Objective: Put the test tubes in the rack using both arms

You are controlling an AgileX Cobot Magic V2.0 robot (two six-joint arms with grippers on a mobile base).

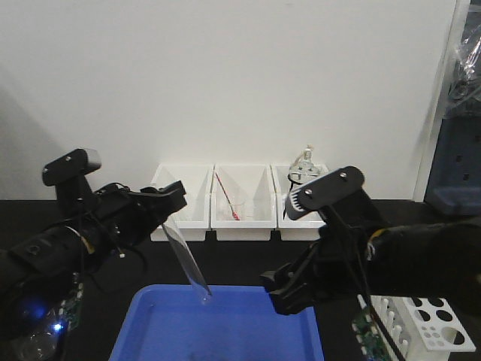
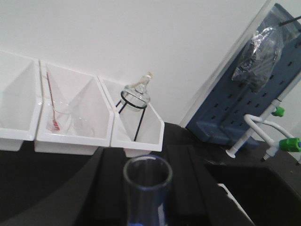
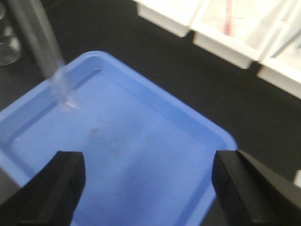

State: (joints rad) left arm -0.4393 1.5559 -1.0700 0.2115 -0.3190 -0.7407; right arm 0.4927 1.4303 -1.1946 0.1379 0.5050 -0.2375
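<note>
Left of the blue tray (image 1: 225, 331), the left arm (image 1: 68, 241) reaches in toward it, and the left gripper (image 1: 167, 209) is pinching 1 test tube (image 1: 188, 259) near its open top. The tube leans, with its upper end beyond the tray's far left corner and its rounded bottom lower, just inside the tray's far rim. Whether it touches the tray floor cannot be told. Behind the tray, against the wall, 3 white bins (image 1: 184, 222) stand in a row. The middle 1 holds a red-tipped rod (image 1: 225, 194), and the 1 farthest right holds a glass flask (image 1: 304, 167) on a black wire stand (image 2: 129, 113). Over the tray's right side the right gripper (image 3: 148, 188) hangs with its 2 fingers spread wide, apart from the tube. The right arm (image 1: 406, 256) runs off to the right of the tray. Right of the tray, on the black table (image 1: 240, 256), the rack (image 1: 436, 323) stands partly behind that arm.
</note>
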